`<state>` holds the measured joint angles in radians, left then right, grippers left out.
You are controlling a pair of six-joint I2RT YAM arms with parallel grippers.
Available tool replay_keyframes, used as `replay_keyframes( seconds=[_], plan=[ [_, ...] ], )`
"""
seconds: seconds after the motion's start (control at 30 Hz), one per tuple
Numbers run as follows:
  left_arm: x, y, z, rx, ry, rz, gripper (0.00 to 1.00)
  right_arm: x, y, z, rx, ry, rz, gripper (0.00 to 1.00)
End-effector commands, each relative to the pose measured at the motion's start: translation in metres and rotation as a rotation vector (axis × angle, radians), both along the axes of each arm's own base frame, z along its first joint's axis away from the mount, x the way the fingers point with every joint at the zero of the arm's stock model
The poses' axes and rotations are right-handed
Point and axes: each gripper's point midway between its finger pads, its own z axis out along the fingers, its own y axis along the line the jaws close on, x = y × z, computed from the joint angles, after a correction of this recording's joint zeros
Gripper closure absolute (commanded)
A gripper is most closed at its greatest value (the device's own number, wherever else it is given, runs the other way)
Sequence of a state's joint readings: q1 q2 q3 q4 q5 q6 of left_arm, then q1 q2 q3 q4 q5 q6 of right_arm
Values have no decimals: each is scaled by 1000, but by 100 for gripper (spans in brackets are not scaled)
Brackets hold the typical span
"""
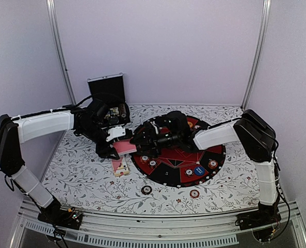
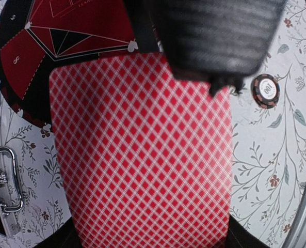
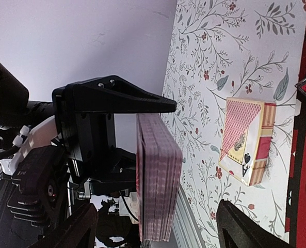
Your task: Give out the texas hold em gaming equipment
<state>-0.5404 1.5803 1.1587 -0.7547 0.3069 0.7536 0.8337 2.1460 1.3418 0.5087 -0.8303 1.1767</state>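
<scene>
My left gripper [image 1: 115,148] is shut on a deck of pink-backed playing cards [image 1: 125,147], held above the table at the mat's left edge. In the left wrist view the checkered card back [image 2: 142,155] fills the middle of the frame and hides the fingers. My right gripper [image 1: 142,139] faces the deck with its jaws open. In the right wrist view the deck [image 3: 155,181] stands edge-on between its two dark fingertips [image 3: 243,227], with gaps on both sides. The small pink card box [image 1: 120,166] [image 3: 245,139] lies on the table below the deck.
A round red and black poker mat [image 1: 165,173] carries chips [image 1: 213,163] and a blue button [image 1: 198,170]. Two loose chips [image 1: 146,189] [image 1: 194,194] lie in front of it. A silver-edged black case [image 1: 107,90] stands open at the back left.
</scene>
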Motion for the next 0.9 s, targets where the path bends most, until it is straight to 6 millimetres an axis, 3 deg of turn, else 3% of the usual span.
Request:
replay_keyframes(
  seconds=[0.0,0.23,0.43,0.6,0.63,0.7,0.73,0.77,0.87],
  plan=[
    [0,-12,19,-46,-26,-20,81,-3,12,3,39,9,29,20],
    [-3,-17,23,-55,-33,-32,81,-1,23,3,68,25,44,38],
    [-5,-19,24,-53,-39,-43,81,-1,28,6,106,47,64,64],
    [-4,-19,25,-49,-44,-40,79,-5,25,7,120,57,70,78],
    [-3,-20,25,-49,-45,-37,75,-6,24,7,122,61,72,80],
    [-1,-20,28,-56,-60,-28,50,-8,22,7,127,65,74,85],
    [0,-20,29,-61,-70,-23,17,-8,21,8,131,67,73,88],
    [1,-20,31,-69,-78,-20,3,-9,21,9,134,71,72,90],
    [1,-23,40,-98,-97,-16,0,-9,20,14,144,65,70,92]
  ],
)
